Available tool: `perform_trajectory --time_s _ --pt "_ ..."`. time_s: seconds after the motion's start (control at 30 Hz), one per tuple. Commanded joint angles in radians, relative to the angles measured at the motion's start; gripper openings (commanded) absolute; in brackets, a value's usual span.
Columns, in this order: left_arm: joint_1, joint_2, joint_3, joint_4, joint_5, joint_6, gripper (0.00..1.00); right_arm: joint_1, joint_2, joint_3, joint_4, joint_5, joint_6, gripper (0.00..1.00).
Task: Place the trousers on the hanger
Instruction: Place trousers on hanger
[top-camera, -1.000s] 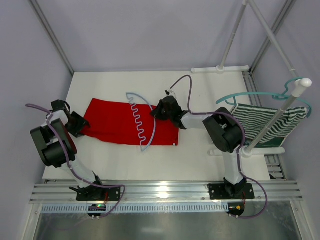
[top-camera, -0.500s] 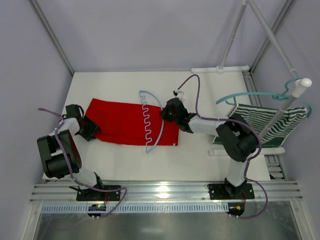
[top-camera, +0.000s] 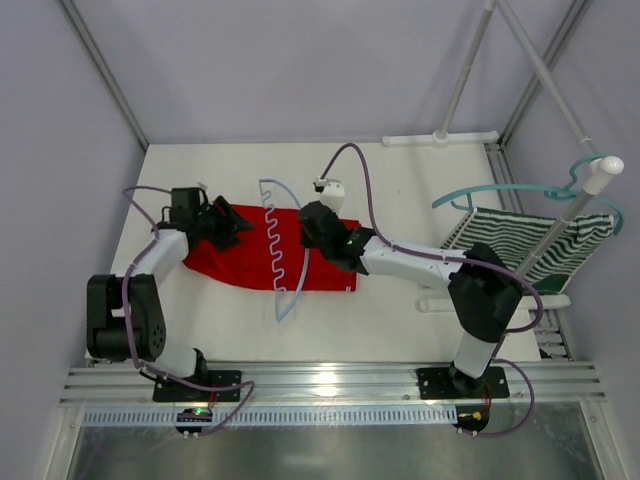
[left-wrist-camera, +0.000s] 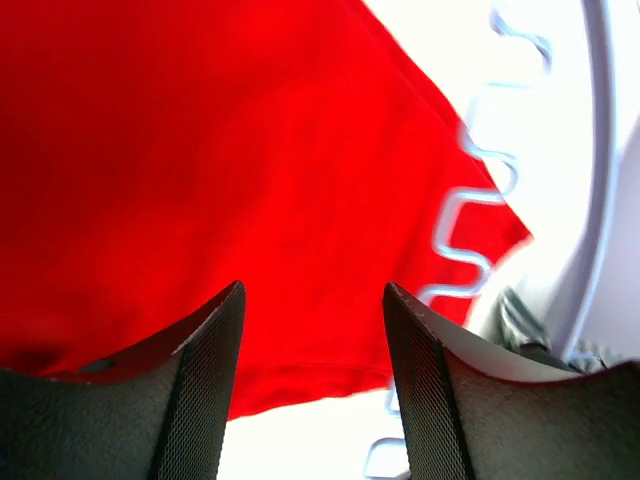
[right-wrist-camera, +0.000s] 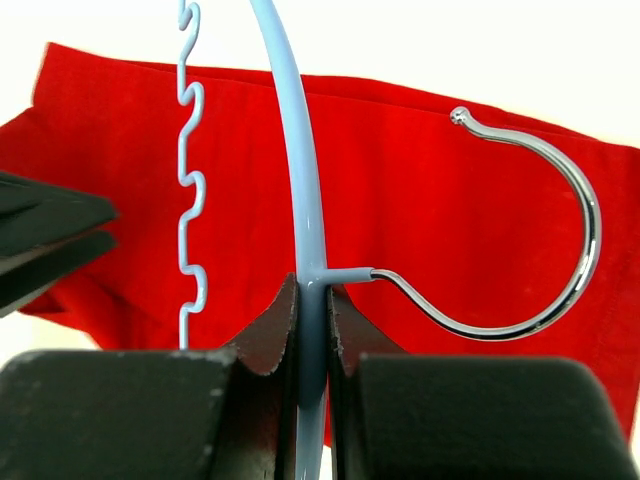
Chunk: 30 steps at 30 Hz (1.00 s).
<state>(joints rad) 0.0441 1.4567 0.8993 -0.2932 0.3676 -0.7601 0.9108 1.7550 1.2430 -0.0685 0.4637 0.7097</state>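
Top external view: the trousers (top-camera: 235, 262) lie flat on the table (top-camera: 400, 320), with the hanger (right-wrist-camera: 299, 180) held above their middle. Right gripper (right-wrist-camera: 312, 300) jaws are clamped on the hanger's curved upper arm. Left gripper (left-wrist-camera: 312, 320) jaws stand apart over the trousers' left end.

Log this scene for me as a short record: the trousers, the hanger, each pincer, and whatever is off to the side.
trousers: red, spread flat on the white table
hanger: pale blue, held crosswise over the trousers
right pincer: shut on the hanger beside its metal hook
left pincer: open, over the trousers' left end
side: striped garment on a teal hanger, right
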Motion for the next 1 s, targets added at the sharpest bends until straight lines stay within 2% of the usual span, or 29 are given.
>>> perform_trajectory --time_s 0.0,0.07,0.13,0.17,0.27,0.37,0.5,0.63,0.83,0.97 --pt "-0.073 0.098 0.007 0.166 0.158 -0.059 0.57 0.010 -0.009 0.058 -0.069 0.118 0.002 0.04" --pt "-0.079 0.123 -0.014 0.242 0.189 -0.087 0.57 0.016 -0.002 0.090 -0.120 0.156 -0.009 0.04" --pt "-0.082 0.140 -0.007 0.244 0.180 -0.082 0.56 0.020 0.026 0.125 -0.164 0.174 -0.010 0.04" --pt "-0.085 0.137 0.007 0.162 0.115 -0.055 0.56 0.022 0.034 0.150 -0.197 0.193 -0.013 0.04" --pt "-0.095 0.081 0.009 0.105 -0.002 -0.030 0.58 0.025 0.052 0.176 -0.209 0.199 -0.013 0.04" --pt "-0.099 0.027 -0.037 0.182 0.019 -0.064 0.59 0.037 0.084 0.222 -0.247 0.231 -0.012 0.04" --pt "-0.145 0.053 -0.066 0.371 0.137 -0.134 0.58 0.036 0.126 0.274 -0.283 0.217 -0.012 0.04" --pt "-0.219 0.135 -0.046 0.356 0.111 -0.107 0.55 0.039 0.123 0.260 -0.257 0.152 -0.016 0.04" --pt "-0.257 0.238 -0.072 0.400 0.113 -0.137 0.52 0.042 0.080 0.181 -0.169 0.050 -0.026 0.15" --pt "-0.266 0.257 -0.076 0.410 0.106 -0.140 0.52 0.042 0.046 0.105 -0.050 -0.014 -0.027 0.26"
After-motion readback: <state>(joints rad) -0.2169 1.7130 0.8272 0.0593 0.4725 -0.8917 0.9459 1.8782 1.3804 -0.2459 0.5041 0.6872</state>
